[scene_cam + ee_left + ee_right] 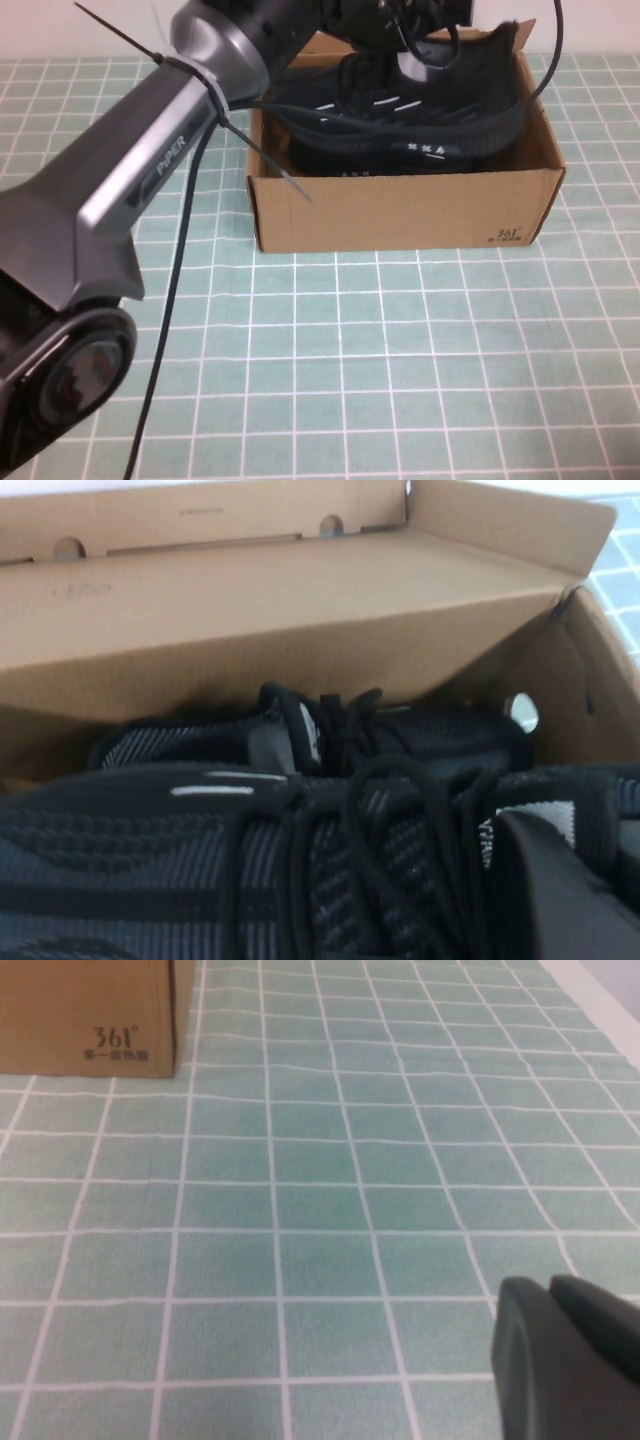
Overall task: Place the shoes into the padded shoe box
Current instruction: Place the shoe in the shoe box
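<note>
The brown corrugated cardboard shoe box (400, 215) sits toward the far edge of the green grid-patterned counter (400, 370), about midway along it. The left end effector (560, 890) is over the box, gripping a black knit sneaker with white dash marks (420, 115) by its laces. That sneaker is tilted across the box, probably so it can settle beside its mate (400, 735) (already lying against the far wall).

The right end effector (565, 1360) hovers low over bare counter near the box's right front corner; it is clenched and empty.

Print there reads "361°" (116, 1037); the left arm bears "PiPER" (172, 155).
</note>
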Robot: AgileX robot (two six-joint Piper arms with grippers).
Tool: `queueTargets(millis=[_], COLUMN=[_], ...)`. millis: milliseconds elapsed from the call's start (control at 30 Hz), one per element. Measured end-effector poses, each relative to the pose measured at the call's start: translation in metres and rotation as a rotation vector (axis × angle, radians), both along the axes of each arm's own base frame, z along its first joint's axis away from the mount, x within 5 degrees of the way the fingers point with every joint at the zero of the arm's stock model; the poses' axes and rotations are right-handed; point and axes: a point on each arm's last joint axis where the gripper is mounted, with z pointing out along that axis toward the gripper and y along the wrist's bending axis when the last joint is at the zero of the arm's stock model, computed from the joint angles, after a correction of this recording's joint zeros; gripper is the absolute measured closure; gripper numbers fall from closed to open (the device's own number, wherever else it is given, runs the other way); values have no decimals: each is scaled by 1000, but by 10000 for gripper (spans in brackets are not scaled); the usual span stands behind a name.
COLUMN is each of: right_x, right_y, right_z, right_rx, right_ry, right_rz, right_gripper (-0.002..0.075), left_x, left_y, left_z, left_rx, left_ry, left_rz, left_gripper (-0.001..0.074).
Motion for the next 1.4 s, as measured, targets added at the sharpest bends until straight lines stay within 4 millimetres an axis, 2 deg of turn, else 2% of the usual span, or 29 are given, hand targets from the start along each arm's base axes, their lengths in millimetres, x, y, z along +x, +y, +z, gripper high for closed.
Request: queueTargets(millis=[267,600,867,1133,1400], right_x=[0,0,0,0,0], right_y=[0,0,0,0,0], right_z=[0,0,0,0,0], right_rx=[0,0,0,0,0], right_ry=[0,0,0,0,0], right_rz=[0,0,0,0,0], right_gripper=[734,734,734,734,734], left_x=[5,-6,-6,-4,3], left_y=[-14,-37,-37,-32,-31], left_z=[-24,-39,-41,-50,-58], left_rx=[4,-12,4,97,202], left_ry=[35,86,86,99,38], left_rz=[-16,-80,-83,-64,-95], left_gripper=[734,734,734,734,734])
